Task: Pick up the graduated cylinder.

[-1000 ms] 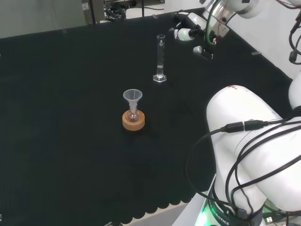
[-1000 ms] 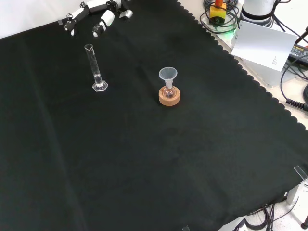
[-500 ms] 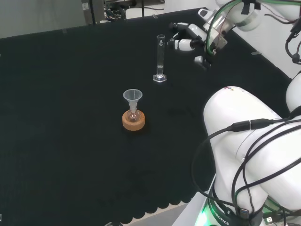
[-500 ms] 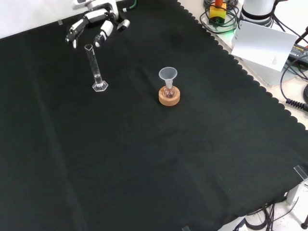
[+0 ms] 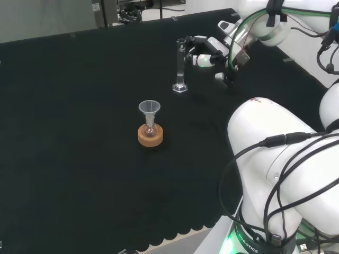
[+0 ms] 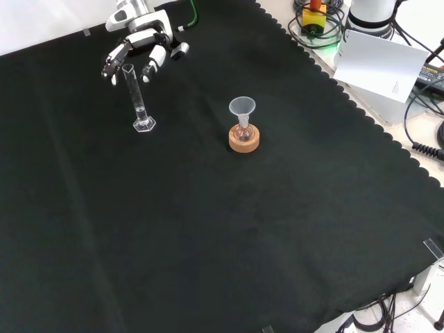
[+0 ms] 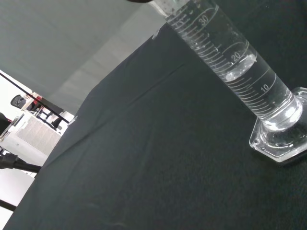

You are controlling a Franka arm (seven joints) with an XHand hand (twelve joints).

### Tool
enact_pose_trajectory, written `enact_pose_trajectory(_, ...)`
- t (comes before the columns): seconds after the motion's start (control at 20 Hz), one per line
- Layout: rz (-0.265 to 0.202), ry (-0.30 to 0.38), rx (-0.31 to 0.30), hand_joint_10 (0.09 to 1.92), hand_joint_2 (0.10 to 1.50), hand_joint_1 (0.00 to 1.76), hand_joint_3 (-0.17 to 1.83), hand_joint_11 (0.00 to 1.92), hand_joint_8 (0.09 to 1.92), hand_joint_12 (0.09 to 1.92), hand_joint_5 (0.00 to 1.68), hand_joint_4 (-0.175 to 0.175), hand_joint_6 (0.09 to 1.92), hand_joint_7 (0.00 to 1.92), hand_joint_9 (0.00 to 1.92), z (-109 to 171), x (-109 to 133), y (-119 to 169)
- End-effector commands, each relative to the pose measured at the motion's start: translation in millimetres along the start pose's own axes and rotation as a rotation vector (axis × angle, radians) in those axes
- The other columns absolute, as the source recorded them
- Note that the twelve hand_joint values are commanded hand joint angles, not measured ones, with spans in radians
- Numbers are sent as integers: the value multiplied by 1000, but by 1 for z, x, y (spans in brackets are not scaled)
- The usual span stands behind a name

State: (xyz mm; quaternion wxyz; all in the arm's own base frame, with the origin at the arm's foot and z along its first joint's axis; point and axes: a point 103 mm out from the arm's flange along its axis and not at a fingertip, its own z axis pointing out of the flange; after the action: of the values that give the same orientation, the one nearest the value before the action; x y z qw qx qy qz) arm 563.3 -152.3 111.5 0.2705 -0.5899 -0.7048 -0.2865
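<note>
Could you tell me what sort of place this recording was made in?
Most likely a robotics lab bench set up for chemistry handling: a graduated cylinder, a funnel in a small flask on a cork ring, and black cloth under the hand.

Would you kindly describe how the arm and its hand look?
The arm is glossy white with bulky rounded links; black cables loop over it, and a green light glows at its base. The hand has white segments with black joints, and a green cable runs along the wrist.
</note>
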Motion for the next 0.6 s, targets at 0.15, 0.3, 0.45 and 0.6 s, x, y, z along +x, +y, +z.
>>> enact_pose_trajectory(0.15, -25, 38, -16, 535, 1022, 1012, -175, 438, 626, 1248, 629, -50, 123, 477, 698, 12, -3, 3)
enact_pose_trajectory(0.3, -48, 91, -39, 515, 1020, 1036, -175, 465, 618, 1231, 655, -50, 147, 495, 721, 17, -3, 3)
enact_pose_trajectory(0.45, -73, 122, -43, 506, 1022, 1042, -175, 470, 613, 1227, 654, -49, 153, 495, 722, 22, -1, 4)
enact_pose_trajectory(0.6, -102, 132, -29, 493, 1017, 1039, -175, 454, 601, 1223, 599, -47, 135, 467, 699, 28, 3, 5)
